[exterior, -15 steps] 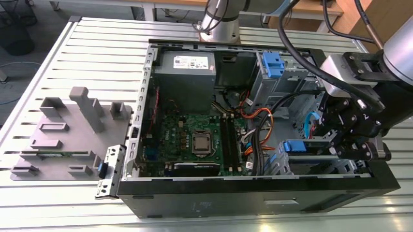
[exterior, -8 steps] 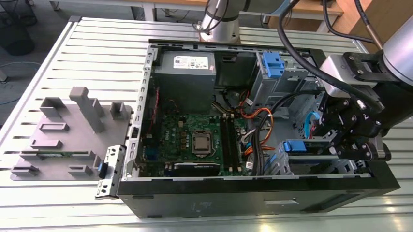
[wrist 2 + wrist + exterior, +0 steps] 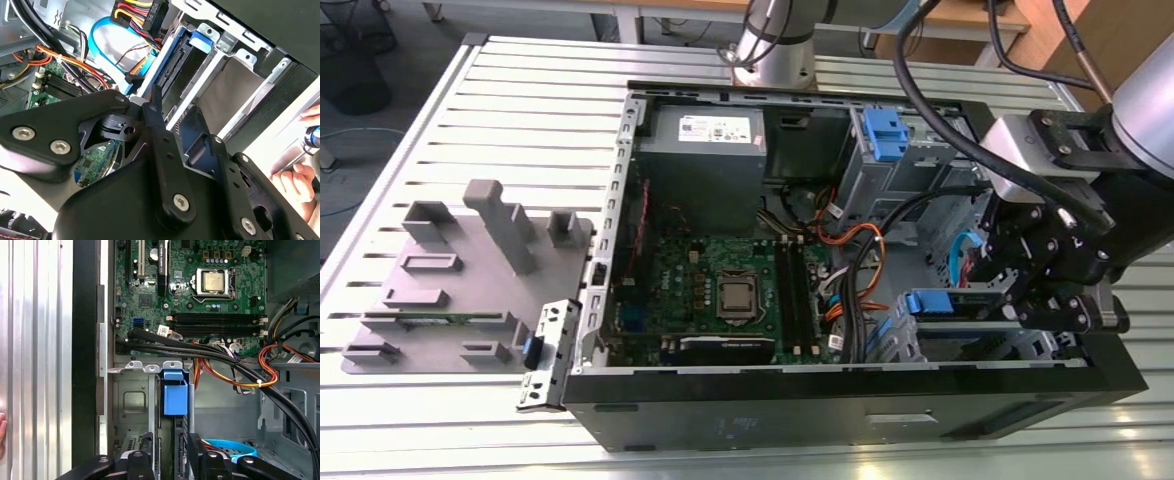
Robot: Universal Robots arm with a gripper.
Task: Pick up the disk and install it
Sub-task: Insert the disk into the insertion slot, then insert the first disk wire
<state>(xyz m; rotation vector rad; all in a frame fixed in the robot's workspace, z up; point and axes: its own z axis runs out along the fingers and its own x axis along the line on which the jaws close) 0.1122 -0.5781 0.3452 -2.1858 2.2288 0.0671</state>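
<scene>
Down in the drive bay (image 3: 131, 399), the gripper (image 3: 171, 455) looks open over the disk (image 3: 175, 392), which stands between the rails, seemingly not yet fully seated.

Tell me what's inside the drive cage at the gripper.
The disk sits in the drive cage, blue bracket showing. The gripper covers its other end, so seating is hidden.
</scene>
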